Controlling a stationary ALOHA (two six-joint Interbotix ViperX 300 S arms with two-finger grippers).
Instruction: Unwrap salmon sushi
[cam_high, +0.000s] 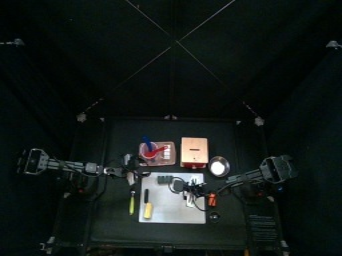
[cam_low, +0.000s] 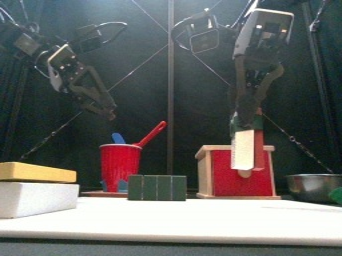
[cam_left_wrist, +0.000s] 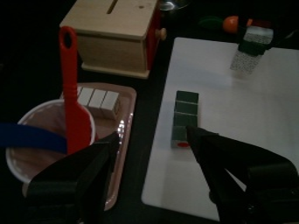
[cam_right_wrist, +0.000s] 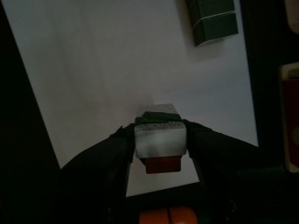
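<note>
salmon sushi (cam_high: 210, 201) lies at the right edge of the white mat (cam_high: 174, 210), a small orange-red lump with a darker bit, close under the right arm. it looks light and small enough to skid or tip at a nudge, and any wrap on it is likely thin and slippery, so my judgement is that one gripper should pin the body by its short sides while the other pinches a loose end of the wrap, not the middle. the right gripper (cam_right_wrist: 160, 129) hangs over the mat with a little white piece (cam_right_wrist: 160, 145), a dark green band around its middle and red-brown at one end, right at its tips; whether it grips that piece or only frames it i cannot tell. the left gripper (cam_left_wrist: 152, 138) is released, fingers spread wide and empty, above the mat's left edge beside a dark green segmented block (cam_left_wrist: 184, 118). behind the mat stand a red cup (cam_low: 120, 166) with a red-handled tool, a wooden box (cam_low: 237, 171) and a metal bowl (cam_low: 315, 185); a yellow marker (cam_high: 132, 203) lies off the mat's left side. the green block sits nearest the left gripper's way across; the bowl crowds the sushi's far side.
</note>
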